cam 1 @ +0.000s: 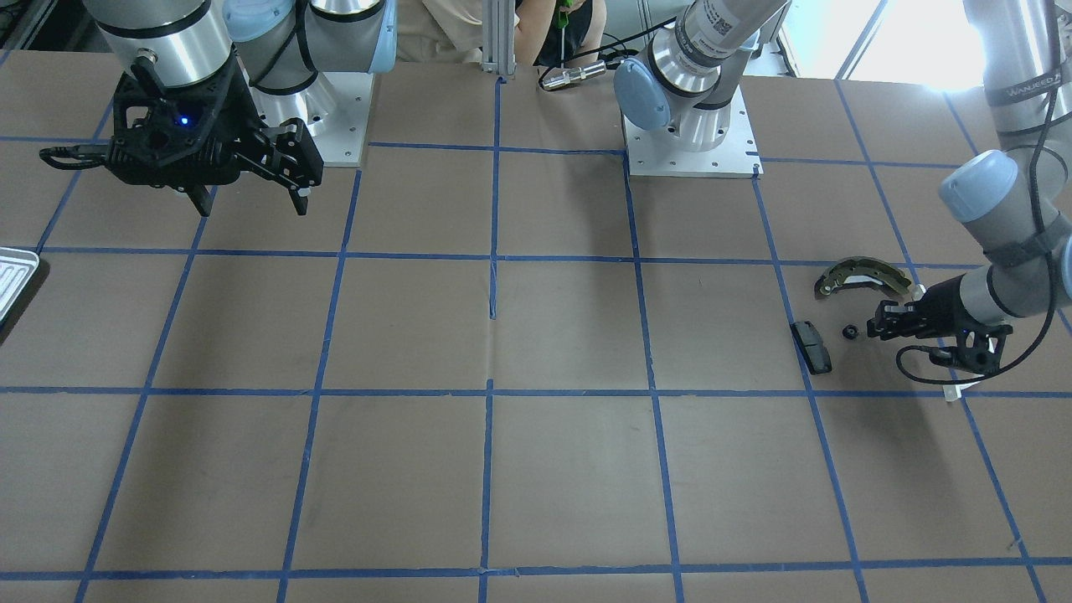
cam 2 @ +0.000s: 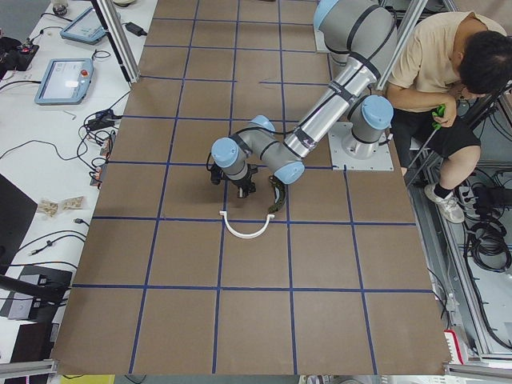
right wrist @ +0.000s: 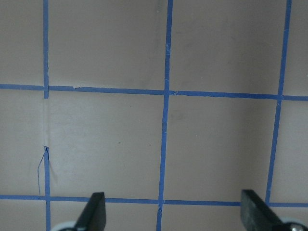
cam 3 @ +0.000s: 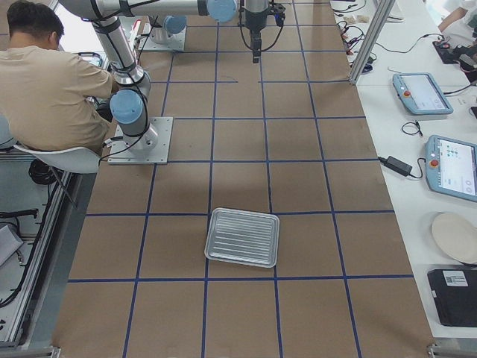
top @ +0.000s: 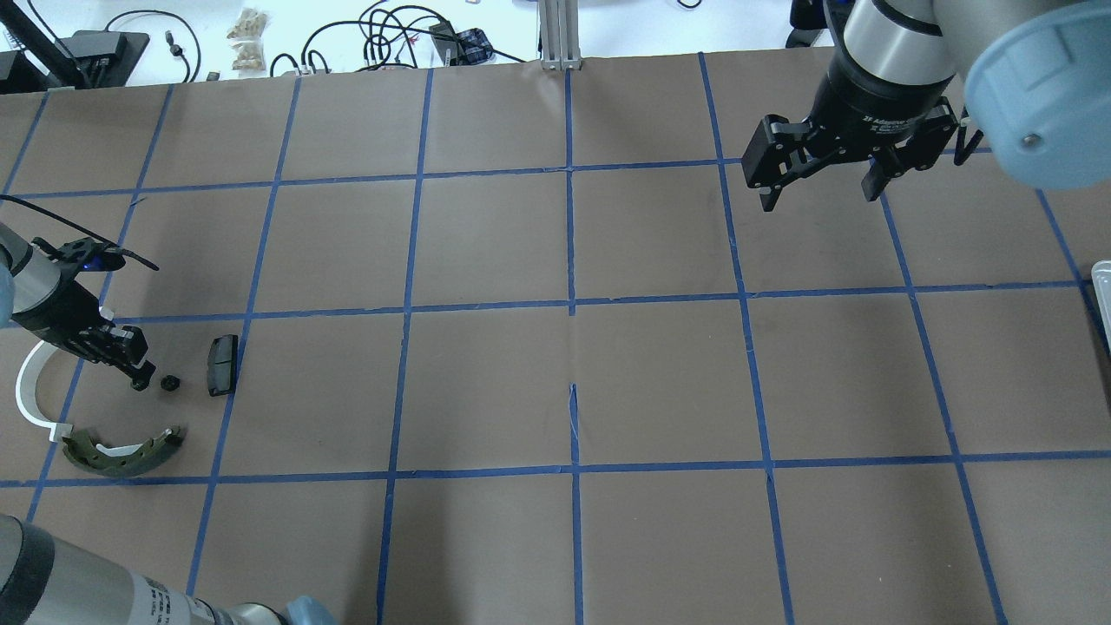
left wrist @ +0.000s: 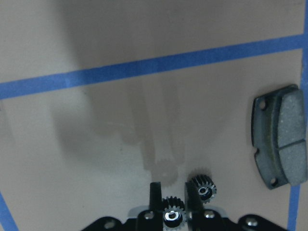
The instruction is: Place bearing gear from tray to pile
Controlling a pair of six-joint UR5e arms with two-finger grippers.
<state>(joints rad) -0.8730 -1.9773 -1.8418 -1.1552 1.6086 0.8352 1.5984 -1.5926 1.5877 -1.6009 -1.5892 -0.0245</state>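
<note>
My left gripper (left wrist: 173, 192) is shut on a small black bearing gear (left wrist: 172, 214), held just above the table at the pile. A second bearing gear (left wrist: 204, 188) lies on the table beside its finger, also seen overhead (top: 171, 382). The pile holds a dark pad (top: 222, 365), a white plastic arc (top: 28, 395) and an olive brake shoe (top: 126, 451). The left gripper (top: 136, 371) sits between the arc and the pad. The silver ribbed tray (cam 3: 242, 237) lies far off on the right side. My right gripper (top: 816, 189) is open and empty, high above the table.
A person (cam 3: 52, 82) sits behind the robot bases. Cables and touch panels lie on the white bench (cam 3: 440, 112) beyond the table's far edge. The tray's corner shows at the overhead view's right edge (top: 1101, 291).
</note>
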